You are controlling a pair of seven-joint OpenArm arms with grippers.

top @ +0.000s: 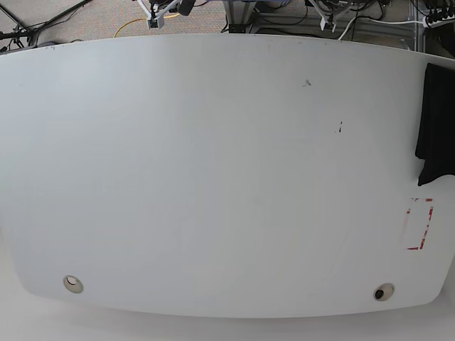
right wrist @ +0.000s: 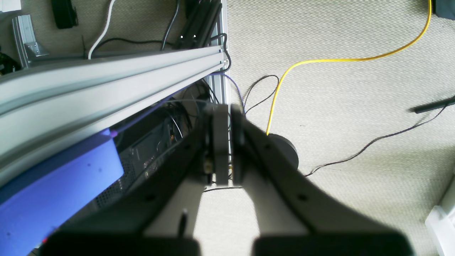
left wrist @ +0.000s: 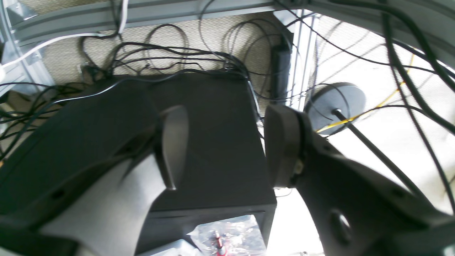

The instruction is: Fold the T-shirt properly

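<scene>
At three o'clock on the bench (top: 213,177), the T-shirt (top: 436,124) lies bunched against the edge, partly out of frame. You haven't started folding; only the tips of both arms show at the top edge of the base view. Your left tool (left wrist: 224,142) hangs released over a dark box on the floor, grasping nothing. Your right tool (right wrist: 223,142) is clenched on nothing above the carpet. Next, bring the shirt toward the middle and spread it flat. No writing is readable; a red-marked rectangle (top: 419,224) sits at four o'clock.
</scene>
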